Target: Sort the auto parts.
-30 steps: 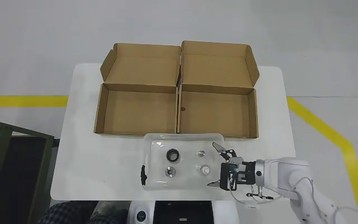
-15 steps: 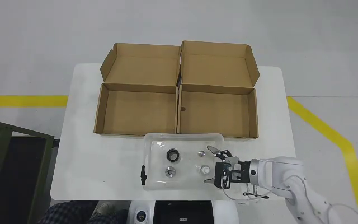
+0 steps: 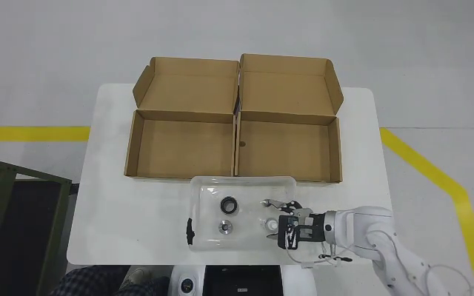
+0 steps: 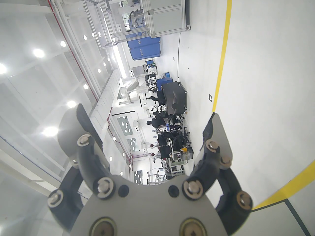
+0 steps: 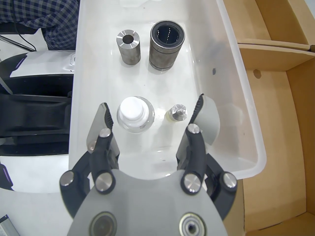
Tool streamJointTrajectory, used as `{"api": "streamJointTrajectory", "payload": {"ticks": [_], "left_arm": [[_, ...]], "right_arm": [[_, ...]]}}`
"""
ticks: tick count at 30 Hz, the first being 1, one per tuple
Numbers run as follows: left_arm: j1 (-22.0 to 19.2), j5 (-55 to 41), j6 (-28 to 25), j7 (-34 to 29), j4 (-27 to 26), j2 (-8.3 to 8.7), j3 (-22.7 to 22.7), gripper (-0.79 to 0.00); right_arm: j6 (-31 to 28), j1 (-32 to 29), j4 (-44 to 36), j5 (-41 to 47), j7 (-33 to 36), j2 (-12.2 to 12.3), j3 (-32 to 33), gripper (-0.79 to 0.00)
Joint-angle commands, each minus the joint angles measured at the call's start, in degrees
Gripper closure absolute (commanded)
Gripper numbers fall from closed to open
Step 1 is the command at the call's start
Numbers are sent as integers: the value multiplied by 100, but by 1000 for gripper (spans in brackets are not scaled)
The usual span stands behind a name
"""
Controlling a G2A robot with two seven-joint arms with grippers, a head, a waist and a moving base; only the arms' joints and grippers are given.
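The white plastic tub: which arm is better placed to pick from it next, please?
Right: the right gripper, open, hangs over the white plastic tub, straddling the white-capped clear part and small silver-tipped part; the left gripper faces away.

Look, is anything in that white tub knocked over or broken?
Nothing stands out. In the translucent white plastic tub, the dark steel bearing sleeve, the bored steel cylinder, the white-capped clear bottle and the metal-tipped piece all stand upright, apart.
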Motion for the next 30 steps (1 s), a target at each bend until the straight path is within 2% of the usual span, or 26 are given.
{"api": "streamJointTrajectory", "payload": {"ticks": [1,5,6,10,13,16,19,20,30], "left_arm": [[0,0,0,0,0,0,0,-785],[0,0,0,0,0,0,0,-785],[0,0,0,0,0,0,0,-785],[0,0,0,0,0,0,0,-785],[0,0,0,0,0,0,0,-785],[0,0,0,0,0,0,0,-785],[0,0,0,0,0,0,0,-785],[0,0,0,0,0,0,0,-785],[0,0,0,0,0,0,0,-785]], "right_arm": [[-1,19,5,-5,43,3,-24,-520],[-51,55,-3,-13,161,12,-82,-434],[-80,66,-17,-21,198,15,-101,-388],[-131,109,-43,14,307,21,-174,-369],[-162,155,-37,53,377,25,-227,-326],[-187,200,-21,109,431,29,-267,-206],[-208,238,-36,157,475,35,-288,-22],[-210,248,-49,171,490,38,-288,0],[-265,270,-287,490,386,85,-182,0]]}}
